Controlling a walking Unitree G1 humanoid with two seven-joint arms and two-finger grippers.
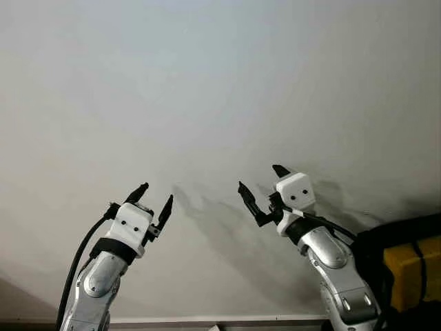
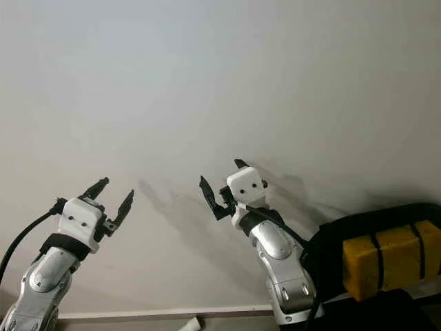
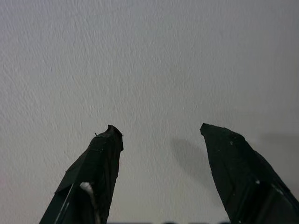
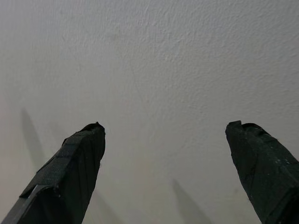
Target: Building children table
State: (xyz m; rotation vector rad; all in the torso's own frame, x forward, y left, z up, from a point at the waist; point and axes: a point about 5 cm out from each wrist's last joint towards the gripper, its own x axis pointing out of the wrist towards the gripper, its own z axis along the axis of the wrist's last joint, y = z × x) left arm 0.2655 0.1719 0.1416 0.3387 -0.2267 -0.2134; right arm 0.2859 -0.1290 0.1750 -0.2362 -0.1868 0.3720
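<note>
My left claw [image 1: 156, 196] is up in front of the wall [image 1: 220, 83], fingers apart, holding nothing. Over to my right claw [image 1: 260, 186], same story: raised, spread, empty, its shadow on the plaster. Far right, low, a yellow block [image 2: 389, 258] strapped in black. No table parts in front of me, so I can't say where they lie. Best move, I reckon: tip my head down and find them before reaching.

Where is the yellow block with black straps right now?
The yellow block with black straps sits low at the robot's right, against the white wall, just beyond the raised right end effector.
</note>
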